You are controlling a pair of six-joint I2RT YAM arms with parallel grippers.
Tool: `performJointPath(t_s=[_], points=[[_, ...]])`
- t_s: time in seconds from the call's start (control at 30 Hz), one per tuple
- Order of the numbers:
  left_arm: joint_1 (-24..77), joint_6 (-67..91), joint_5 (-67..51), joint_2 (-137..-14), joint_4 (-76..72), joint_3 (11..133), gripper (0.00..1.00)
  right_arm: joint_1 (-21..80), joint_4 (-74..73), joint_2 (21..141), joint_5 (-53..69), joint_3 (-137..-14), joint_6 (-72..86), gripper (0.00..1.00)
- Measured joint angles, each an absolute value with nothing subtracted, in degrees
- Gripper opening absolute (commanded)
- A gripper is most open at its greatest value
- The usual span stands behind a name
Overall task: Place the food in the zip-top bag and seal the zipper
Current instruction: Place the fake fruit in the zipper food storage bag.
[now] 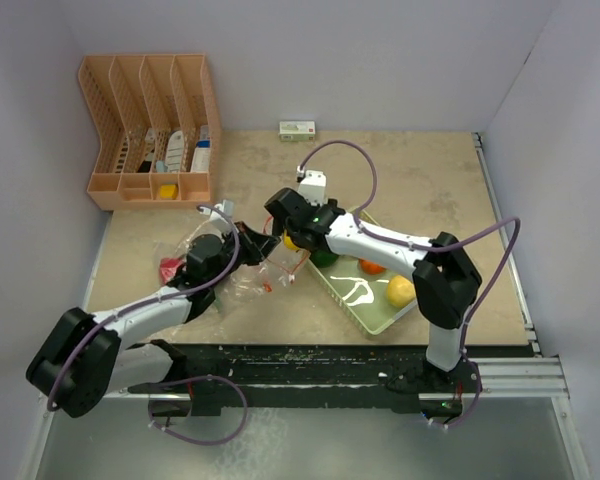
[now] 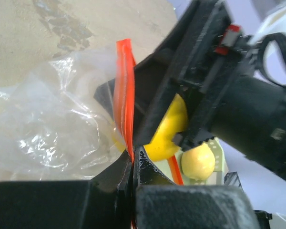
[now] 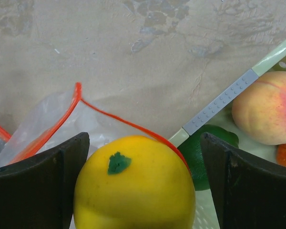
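Two grippers meet at the bag [image 1: 252, 282]. Left gripper [image 2: 132, 164] is pinched tight on the zipper [image 2: 124, 95], holding one lip of the mouth up. Right gripper [image 3: 143, 143] is spread wide: a yellow fruit [image 3: 133, 191] sits between its fingers [image 3: 38, 191] at the mouth, apparently loose, depth unclear.

More food lies in the tray [image 3: 219, 107], and a red piece [image 1: 170, 268] lies inside the bag, at its left end.

Risks:
- With only one lip held, the fruit may roll out over the slack lip.
- The crinkly film may snag a finger on withdrawal.
- The strip may slip from the pinch under the load.
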State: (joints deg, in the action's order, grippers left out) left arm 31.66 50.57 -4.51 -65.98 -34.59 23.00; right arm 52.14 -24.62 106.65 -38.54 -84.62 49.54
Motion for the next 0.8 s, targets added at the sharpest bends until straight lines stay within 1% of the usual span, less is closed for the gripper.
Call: performJointPath(t_s=[0.2, 0.43, 0.57, 0.8], points=[[31.77, 50.63, -4.4, -71.22, -39.24, 21.93, 0.0, 52.45, -24.23, 104.6, -35.92, -84.44, 46.78, 0.99], [31.77, 50.19, -4.12, -70.08, -39.2, 21.87, 0.0, 52.56, -19.09, 92.47, -29.34, -78.32, 42.06, 0.99], [31.77, 49.93, -4.01, -68.47, -38.19, 21.87, 0.0, 52.36, -18.57, 87.88, -29.06, -76.38, 41.56, 0.9], [31.77, 49.89, -4.03, -67.26, -37.82, 22.04, 0.0, 51.72, -18.52, 85.65, -27.31, -69.45, 40.8, 0.77]])
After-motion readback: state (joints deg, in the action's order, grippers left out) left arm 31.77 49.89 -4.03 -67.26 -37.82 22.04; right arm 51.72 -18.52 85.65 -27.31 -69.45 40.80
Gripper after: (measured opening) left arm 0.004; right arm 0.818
